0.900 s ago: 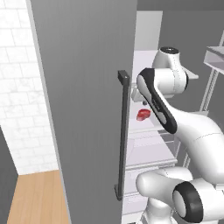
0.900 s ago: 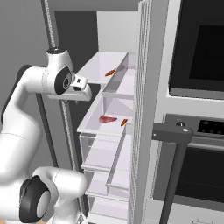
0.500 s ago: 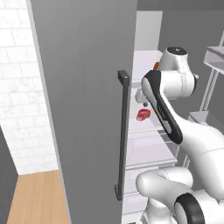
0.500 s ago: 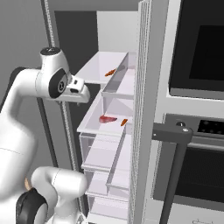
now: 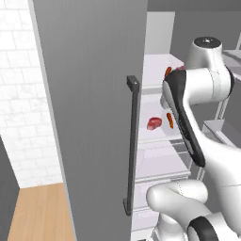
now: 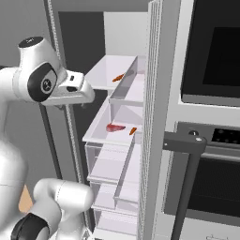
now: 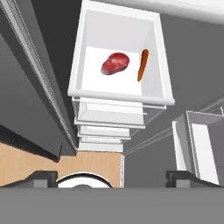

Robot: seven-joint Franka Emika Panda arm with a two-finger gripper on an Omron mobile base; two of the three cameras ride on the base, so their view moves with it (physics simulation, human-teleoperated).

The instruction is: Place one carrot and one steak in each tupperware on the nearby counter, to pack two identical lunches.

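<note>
A red steak [image 7: 115, 63] and an orange carrot [image 7: 142, 64] lie side by side on a white fridge shelf [image 7: 94, 87]. The same steak [image 6: 115, 127] and carrot [image 6: 133, 131] appear in the right base view, and again as steak [image 5: 153, 123] and carrot [image 5: 170, 120] from the left. A second carrot [image 6: 118, 77] rests on the shelf above. My gripper [image 7: 113, 179] hovers high in front of the fridge shelves, open wide, holding nothing. The tupperware and the counter are out of view.
The grey fridge door [image 5: 89, 94] with its dark handle [image 5: 132, 146] stands open at my left. Clear drawers [image 6: 110, 168] stack below the shelf. A dark oven [image 6: 215, 61] with a bar handle [image 6: 183, 143] sits to the right. There is wooden floor [image 5: 37, 212] below.
The arm's upper joint has risen and drawn back from the fridge, toward the left of the right base view. The food has not moved.
</note>
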